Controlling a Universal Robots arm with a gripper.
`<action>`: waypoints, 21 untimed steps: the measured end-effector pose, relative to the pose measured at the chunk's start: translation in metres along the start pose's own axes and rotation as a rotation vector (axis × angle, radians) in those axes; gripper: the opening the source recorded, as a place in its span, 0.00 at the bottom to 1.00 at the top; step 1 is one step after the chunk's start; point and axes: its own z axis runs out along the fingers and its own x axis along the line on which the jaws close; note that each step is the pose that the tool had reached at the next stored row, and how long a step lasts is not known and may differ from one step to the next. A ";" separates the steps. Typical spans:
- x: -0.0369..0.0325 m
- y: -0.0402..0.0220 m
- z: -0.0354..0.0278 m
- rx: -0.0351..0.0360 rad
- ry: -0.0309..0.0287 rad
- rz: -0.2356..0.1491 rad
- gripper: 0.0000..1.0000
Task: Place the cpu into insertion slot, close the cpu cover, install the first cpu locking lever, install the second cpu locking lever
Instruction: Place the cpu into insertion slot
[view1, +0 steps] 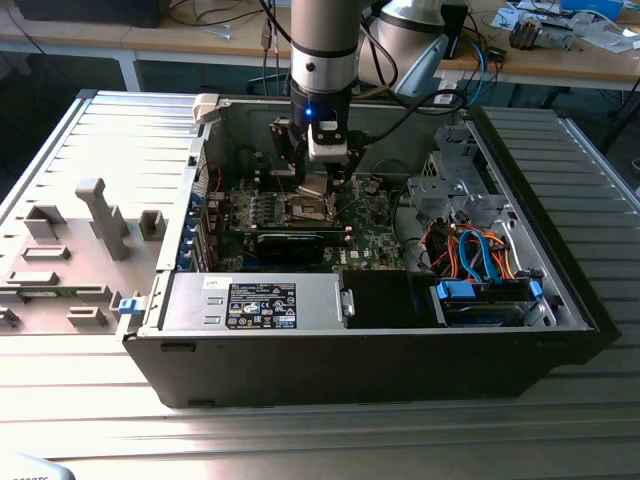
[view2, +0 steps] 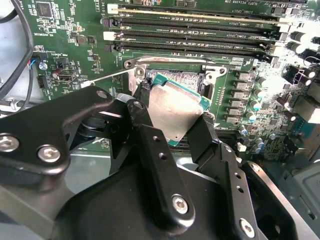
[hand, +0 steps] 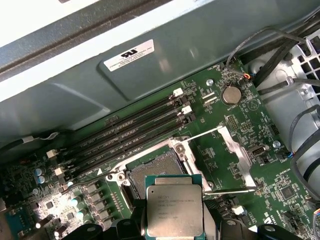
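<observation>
The arm (view1: 322, 50) reaches down into the open computer case (view1: 350, 360), which lies on the ribbed metal worktop (view1: 300, 440). The hand (view2: 174, 112) is right over the insertion slot (view1: 308, 208).

In the second wrist view the hand is clenched on the cpu (view2: 177, 100). One black finger (view2: 142, 100) presses one edge and the other finger (view2: 201, 132) presses the opposite edge. The silver top faces the camera, and a strip of the chip's green edge shows along the side nearest the slot.

The cpu hangs just above the insertion slot (view2: 182, 77), tilted and not seated. Part of the slot's contact field shows beyond the chip.

In the first wrist view the cpu (hand: 174, 205) covers the slot's near edge, with the rest of the insertion slot (hand: 150, 167) bare behind it. The cpu cover (hand: 235, 150) is swung open to one side of the slot, off the contacts, and a thin lever rod (hand: 232, 190) sticks out by its end. The long memory slots (hand: 130, 132) run along the slot's far side on the green board (hand: 280, 165).
</observation>
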 end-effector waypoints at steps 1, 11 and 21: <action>0.0000 0.0000 0.0000 0.0003 -0.0002 0.000 0.54; 0.0000 0.0000 0.0000 0.0048 -0.0023 0.000 0.54; 0.0000 0.0000 0.0000 0.0074 -0.0036 0.004 0.54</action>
